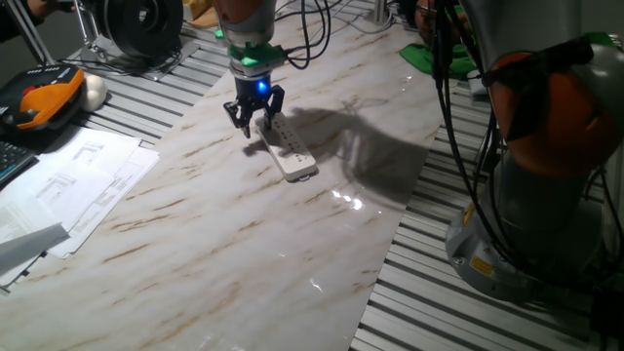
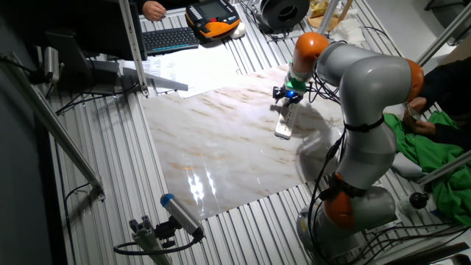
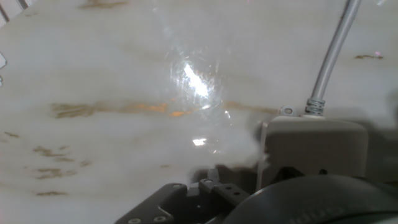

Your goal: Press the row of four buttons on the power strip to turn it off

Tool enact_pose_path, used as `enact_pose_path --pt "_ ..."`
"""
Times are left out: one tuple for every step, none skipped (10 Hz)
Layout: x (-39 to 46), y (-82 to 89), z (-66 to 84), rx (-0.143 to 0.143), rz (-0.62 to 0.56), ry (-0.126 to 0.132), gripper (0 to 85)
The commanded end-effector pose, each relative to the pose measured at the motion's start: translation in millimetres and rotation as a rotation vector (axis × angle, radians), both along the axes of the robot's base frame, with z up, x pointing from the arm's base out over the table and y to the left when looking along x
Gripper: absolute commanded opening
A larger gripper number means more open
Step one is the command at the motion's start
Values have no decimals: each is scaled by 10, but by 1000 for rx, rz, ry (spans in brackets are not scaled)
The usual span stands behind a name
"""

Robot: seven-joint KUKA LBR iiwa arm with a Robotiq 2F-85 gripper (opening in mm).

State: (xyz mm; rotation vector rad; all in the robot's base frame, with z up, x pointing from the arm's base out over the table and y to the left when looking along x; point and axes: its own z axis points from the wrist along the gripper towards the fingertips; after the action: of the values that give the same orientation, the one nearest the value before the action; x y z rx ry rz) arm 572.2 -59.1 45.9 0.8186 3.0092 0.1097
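Note:
The power strip [image 1: 290, 151] is a white oblong block lying at an angle on the marble board [image 1: 224, 244]. Its cord end points toward the back. My gripper [image 1: 254, 121] hangs right over that far end, its dark fingers low above the strip's top face. In the other fixed view the gripper [image 2: 287, 96] stands at the upper end of the power strip [image 2: 285, 126]. The hand view shows the strip's end block [image 3: 314, 142] with its thin cord [image 3: 333, 56] running up and away. I cannot make out the row of four buttons in any view.
White paper sheets [image 1: 68, 185] lie at the left edge of the board. An orange and black pendant [image 1: 44, 97] and a keyboard [image 2: 169, 38] sit behind them. My arm's base [image 1: 546, 156] and green cloth [image 2: 434, 147] are at the right, beyond the board's edge.

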Motion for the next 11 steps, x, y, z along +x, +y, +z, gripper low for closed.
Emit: enact_pose_path --pt "-4 3 -4 -1 2 2 510" --pt "-3 10 14 -2 0 3 510" --pt "-8 16 24 -4 -5 4 510" --pt "-10 22 20 -4 -6 2 510" --pt "-11 26 16 -4 -8 1 510" --pt "-11 25 14 -5 -8 1 510" --pt "-8 24 9 -7 -8 -1 510" --pt "-3 23 -4 -5 -8 -1 510" --pt "3 17 -29 -2 -6 -2 510" --pt "9 12 -52 -1 -5 -4 510" --pt "16 21 -7 -2 -4 4 510"
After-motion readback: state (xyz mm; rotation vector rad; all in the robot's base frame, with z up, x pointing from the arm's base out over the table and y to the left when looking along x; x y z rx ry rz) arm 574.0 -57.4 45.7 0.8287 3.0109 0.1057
